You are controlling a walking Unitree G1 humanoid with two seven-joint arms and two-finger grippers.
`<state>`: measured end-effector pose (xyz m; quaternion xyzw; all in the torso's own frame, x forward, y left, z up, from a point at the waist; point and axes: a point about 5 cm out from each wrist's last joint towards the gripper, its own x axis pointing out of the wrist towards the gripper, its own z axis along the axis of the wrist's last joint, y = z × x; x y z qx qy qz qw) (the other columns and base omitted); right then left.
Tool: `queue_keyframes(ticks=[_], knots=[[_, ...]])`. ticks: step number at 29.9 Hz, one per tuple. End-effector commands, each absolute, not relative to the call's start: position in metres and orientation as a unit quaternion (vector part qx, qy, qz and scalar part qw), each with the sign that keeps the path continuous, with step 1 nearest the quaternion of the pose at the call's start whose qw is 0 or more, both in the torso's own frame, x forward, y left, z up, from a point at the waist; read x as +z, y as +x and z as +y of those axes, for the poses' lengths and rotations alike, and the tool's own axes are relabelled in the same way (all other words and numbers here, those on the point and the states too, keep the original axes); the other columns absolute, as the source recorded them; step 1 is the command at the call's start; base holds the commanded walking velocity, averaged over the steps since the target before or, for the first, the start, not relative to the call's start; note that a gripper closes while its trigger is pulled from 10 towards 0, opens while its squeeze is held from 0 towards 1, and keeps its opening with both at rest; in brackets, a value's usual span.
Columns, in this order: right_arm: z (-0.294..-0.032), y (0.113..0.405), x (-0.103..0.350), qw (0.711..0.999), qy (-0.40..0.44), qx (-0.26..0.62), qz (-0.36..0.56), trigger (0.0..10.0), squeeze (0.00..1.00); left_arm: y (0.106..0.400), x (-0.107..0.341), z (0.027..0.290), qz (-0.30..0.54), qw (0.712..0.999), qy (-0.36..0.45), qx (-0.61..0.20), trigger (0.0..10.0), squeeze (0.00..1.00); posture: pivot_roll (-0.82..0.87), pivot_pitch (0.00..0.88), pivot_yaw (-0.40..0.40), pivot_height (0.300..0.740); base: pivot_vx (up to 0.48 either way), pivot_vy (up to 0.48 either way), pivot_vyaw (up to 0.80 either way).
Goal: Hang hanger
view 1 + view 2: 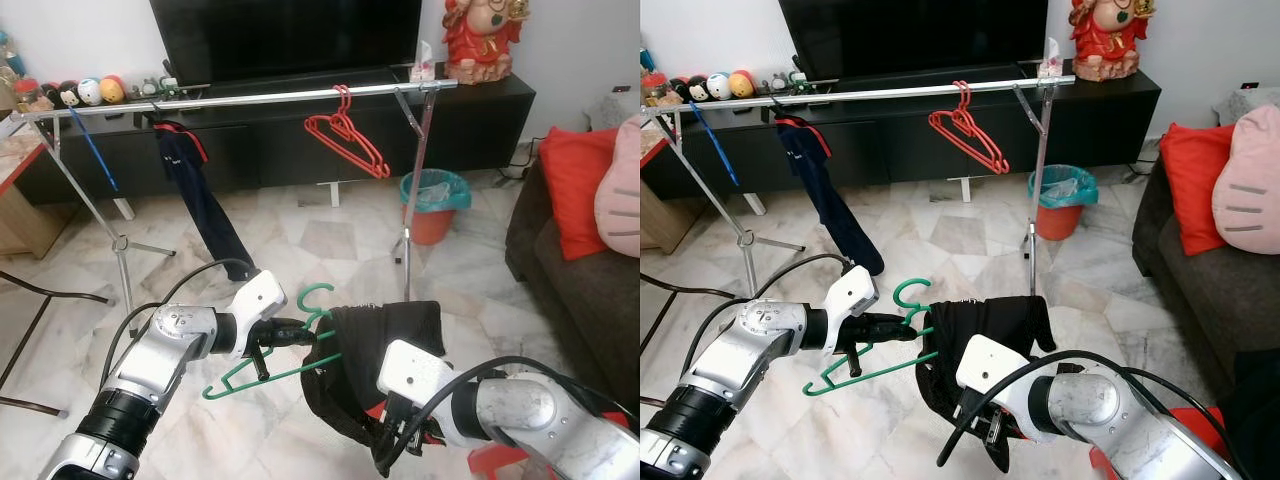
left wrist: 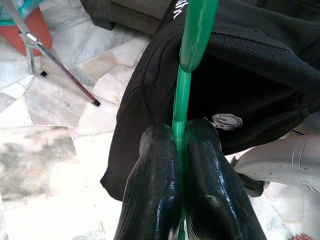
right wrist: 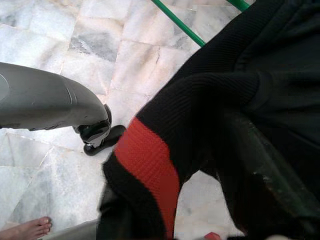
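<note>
- The green hanger (image 1: 270, 372) sits low in the centre of the head view: thin green plastic, its hook curling upward and its long arm slanting down toward the lower left of the frame.
- A black garment (image 1: 380, 345) is draped over the hanger's right end; the right wrist view shows a red band (image 3: 150, 165) on the fabric.
- The left gripper (image 2: 179, 150) has its two black fingers pressed together on the hanger's stem, just below the hook.
- The right gripper (image 1: 400, 440) is at the lower middle of the frame, buried in the black cloth; whether its fingers are spread or closed cannot be told.
- A silver clothes rail (image 1: 250, 99) runs across the upper part of the frame, well apart from the green hanger.
- On the rail hang red hangers (image 1: 345, 135) and a dark navy garment (image 1: 195, 195).
- A green-lined orange bin (image 1: 433, 205) stands beside the rail's right leg.
- Bare toes (image 3: 30, 230) show in the lower left corner of the right wrist view.
</note>
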<state>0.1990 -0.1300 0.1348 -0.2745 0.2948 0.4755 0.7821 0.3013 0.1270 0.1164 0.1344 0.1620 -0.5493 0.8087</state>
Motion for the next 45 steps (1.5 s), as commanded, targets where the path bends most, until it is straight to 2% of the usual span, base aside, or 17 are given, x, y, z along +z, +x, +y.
queue_keyframes(ticks=[1, 5, 6, 8, 9, 19, 21, 23, 25, 26, 27, 28, 31, 33, 38, 40, 45], knots=[[-0.121, 0.187, 0.133, 0.760, -0.263, 0.516, 0.295, 10.0, 1.00, 0.313, 0.132, 0.137, 0.130, 0.836, 0.138, -0.515, 10.0, 0.00, -0.10, 0.000, 0.099, 0.740, 0.000, 0.000, 0.00], [-0.121, 0.189, 0.134, 0.763, -0.265, 0.514, 0.290, 10.0, 1.00, 0.314, 0.133, 0.136, 0.129, 0.837, 0.138, -0.514, 10.0, 0.00, -0.09, 0.000, 0.099, 0.740, 0.000, 0.000, 0.00], [-0.122, 0.192, 0.134, 0.770, -0.267, 0.505, 0.286, 10.0, 0.00, 0.314, 0.133, 0.136, 0.128, 0.837, 0.137, -0.514, 10.0, 0.00, -0.10, 0.000, 0.101, 0.740, 0.000, 0.000, 0.00], [-0.122, 0.193, 0.134, 0.771, -0.267, 0.503, 0.285, 10.0, 0.00, 0.314, 0.133, 0.136, 0.128, 0.837, 0.137, -0.514, 10.0, 0.00, -0.10, 0.000, 0.100, 0.740, 0.000, 0.000, 0.00], [-0.123, 0.194, 0.135, 0.772, -0.267, 0.502, 0.285, 10.0, 1.00, 0.314, 0.133, 0.136, 0.128, 0.837, 0.138, -0.513, 10.0, 0.00, -0.09, 0.000, 0.100, 0.740, 0.000, 0.000, 0.00], [-0.129, 0.199, 0.138, 0.782, -0.279, 0.483, 0.278, 10.0, 1.00, 0.316, 0.134, 0.136, 0.128, 0.837, 0.135, -0.514, 10.0, 0.00, -0.10, 0.000, 0.105, 0.740, 0.000, 0.000, 0.00], [-0.136, 0.212, 0.143, 0.810, -0.288, 0.439, 0.260, 10.0, 1.00, 0.316, 0.133, 0.136, 0.129, 0.837, 0.135, -0.515, 10.0, 0.00, -0.10, 0.000, 0.107, 0.740, 0.000, 0.000, 0.00], [-0.154, 0.239, 0.152, 0.864, -0.296, 0.332, 0.235, 10.0, 1.00, 0.315, 0.133, 0.137, 0.133, 0.834, 0.137, -0.518, 10.0, 0.00, -0.10, 0.000, 0.109, 0.740, 0.000, 0.000, 0.00], [-0.162, 0.248, 0.155, 0.879, -0.297, 0.293, 0.230, 10.0, 1.00, 0.315, 0.133, 0.137, 0.134, 0.833, 0.137, -0.520, 10.0, 0.00, -0.10, 0.000, 0.110, 0.740, 0.000, 0.000, 0.00], [-0.170, 0.256, 0.159, 0.894, -0.298, 0.255, 0.218, 10.0, 0.26, 0.314, 0.132, 0.137, 0.135, 0.831, 0.137, -0.521, 10.0, 0.00, -0.10, 0.000, 0.110, 0.740, 0.000, 0.000, 0.00], [-0.174, 0.260, 0.162, 0.901, -0.298, 0.236, 0.211, 10.0, 0.26, 0.314, 0.132, 0.138, 0.136, 0.831, 0.138, -0.522, 10.0, 0.00, -0.10, 0.000, 0.110, 0.740, 0.000, 0.000, 0.00], [-0.177, 0.263, 0.166, 0.908, -0.293, 0.222, 0.201, 10.0, 0.00, 0.314, 0.132, 0.138, 0.137, 0.830, 0.138, -0.523, 10.0, 0.00, -0.10, 0.000, 0.111, 0.740, 0.000, 0.000, 0.00], [-0.179, 0.266, 0.171, 0.917, -0.271, 0.222, 0.188, 10.0, 0.00, 0.312, 0.132, 0.139, 0.142, 0.824, 0.137, -0.531, 10.0, 0.00, -0.10, 0.000, 0.112, 0.740, 0.000, 0.000, 0.00], [-0.183, 0.261, 0.164, 0.893, -0.310, 0.260, 0.197, 10.0, 0.00, 0.309, 0.133, 0.139, 0.148, 0.812, 0.136, -0.548, 10.0, 0.00, -0.10, 0.000, 0.115, 0.740, 0.000, 0.000, 0.00], [-0.191, 0.255, 0.151, 0.866, -0.326, 0.311, 0.215, 10.0, 0.00, 0.304, 0.135, 0.141, 0.156, 0.793, 0.138, -0.573, 10.0, 0.00, -0.10, 0.000, 0.119, 0.740, 0.000, 0.000, 0.00], [-0.197, 0.252, 0.145, 0.847, -0.344, 0.335, 0.229, 10.0, 0.00, 0.299, 0.140, 0.142, 0.162, 0.772, 0.130, -0.601, 10.0, 0.00, -0.09, 0.000, 0.119, 0.740, 0.000, 0.000, 0.00], [-0.203, 0.254, 0.147, 0.830, -0.364, 0.358, 0.223, 10.0, 0.00, 0.297, 0.143, 0.146, 0.170, 0.752, 0.146, -0.620, 10.0, 0.00, -0.09, 0.000, 0.125, 0.740, 0.000, 0.000, 0.00]])
